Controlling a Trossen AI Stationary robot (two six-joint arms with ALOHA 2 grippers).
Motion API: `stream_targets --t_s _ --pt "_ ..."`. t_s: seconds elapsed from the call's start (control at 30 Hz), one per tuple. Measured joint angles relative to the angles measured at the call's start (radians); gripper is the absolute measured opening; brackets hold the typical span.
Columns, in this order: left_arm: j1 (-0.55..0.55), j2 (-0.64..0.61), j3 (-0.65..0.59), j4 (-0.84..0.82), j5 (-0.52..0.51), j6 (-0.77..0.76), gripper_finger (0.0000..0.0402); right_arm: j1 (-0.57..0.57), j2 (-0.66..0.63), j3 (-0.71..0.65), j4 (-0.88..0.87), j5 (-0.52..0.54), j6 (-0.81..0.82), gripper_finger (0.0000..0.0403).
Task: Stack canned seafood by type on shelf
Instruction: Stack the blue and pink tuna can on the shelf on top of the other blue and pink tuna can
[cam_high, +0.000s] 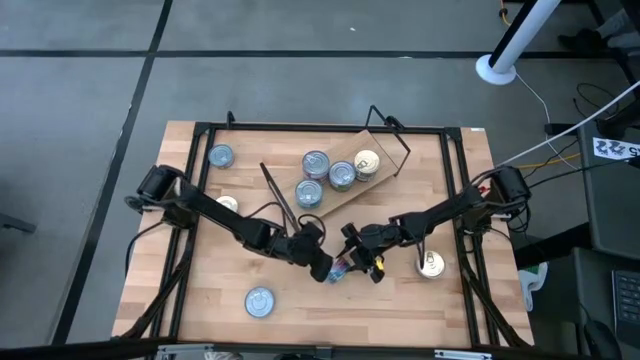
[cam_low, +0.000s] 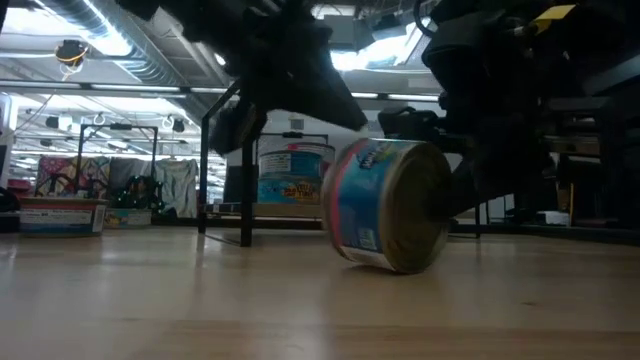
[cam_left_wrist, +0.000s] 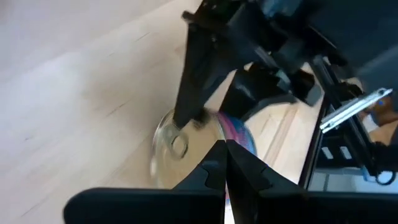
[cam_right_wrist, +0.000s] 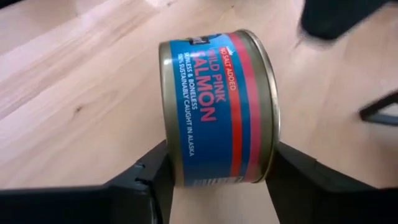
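A blue-and-pink labelled salmon tin (cam_right_wrist: 214, 106) stands tipped on its edge near the middle of the table, also visible in the low view (cam_low: 385, 205). My right gripper (cam_right_wrist: 217, 171) reaches in from the table's right and is shut on it. My left gripper (cam_left_wrist: 224, 163), shut, hovers close by the tin's left side (cam_high: 322, 264). The wooden shelf (cam_high: 385, 160) lies askew at the far middle with several tins (cam_high: 342, 175) on it. My right gripper pinches the tin's two flat ends between its fingers: one finger (cam_left_wrist: 193, 81) on the pull-ring lid (cam_left_wrist: 171, 146), the other on the opposite end (cam_right_wrist: 273, 106). The fingers slant down from the table's right. The tin is tilted, its lower rim (cam_low: 395, 268) at the table top. My left gripper is shut close to the tin's side; I cannot tell whether it touches.
Loose tins lie on the table at the far left (cam_high: 221, 156), left (cam_high: 228, 204), near left (cam_high: 260, 301) and right (cam_high: 431, 264). A black frame (cam_high: 455, 180) runs around the table top.
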Motion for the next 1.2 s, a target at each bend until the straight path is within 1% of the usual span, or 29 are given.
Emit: stream_targets --t_s 0.13,0.3,0.4,0.5,0.6,0.67,0.77,0.87,0.93,1.0,1.07,1.2 --pt "0.001 -0.052 0.001 -0.051 -0.026 0.059 0.0001 0.001 -0.078 -0.001 -0.105 0.051 0.0 0.021" --pt "0.002 -0.128 0.001 -0.103 -0.1 0.159 0.0001 0.0 -0.21 -0.001 -0.244 0.157 -0.015 0.0195" --pt "0.008 -0.165 0.001 -0.121 -0.139 0.217 0.0001 0.001 -0.292 -0.001 -0.311 0.249 -0.026 0.0189" --pt "0.015 -0.19 0.001 -0.124 -0.173 0.269 0.0001 0.001 -0.376 -0.001 -0.371 0.368 -0.059 0.0196" --pt "0.021 -0.205 0.001 -0.123 -0.181 0.304 0.0001 0.0 -0.458 -0.001 -0.416 0.466 -0.071 0.02" --pt "0.022 -0.208 0.0 -0.112 -0.184 0.323 0.0001 -0.001 -0.509 -0.001 -0.424 0.508 -0.074 0.0199" --pt "0.027 -0.21 0.0 -0.114 -0.185 0.343 0.0001 0.0 -0.567 -0.001 -0.444 0.591 -0.122 0.0196" --pt "0.029 -0.21 0.0 -0.113 -0.186 0.349 0.0001 0.0 -0.603 -0.001 -0.445 0.727 -0.194 0.0197" --pt "0.029 -0.21 0.0 -0.108 -0.185 0.362 0.0001 -0.004 -0.607 0.0 -0.439 0.834 -0.253 0.0198" --pt "0.029 -0.21 0.0 -0.104 -0.185 0.368 0.0001 -0.018 -0.604 0.0 -0.444 0.92 -0.306 0.0197" --pt "0.029 -0.21 0.0 -0.081 -0.185 0.384 0.0001 -0.042 -0.6 0.0 -0.443 0.963 -0.338 0.0196" --pt "0.027 -0.21 0.0 -0.015 -0.185 0.432 0.0001 -0.114 -0.585 0.0 -0.447 0.97 -0.379 0.0198"
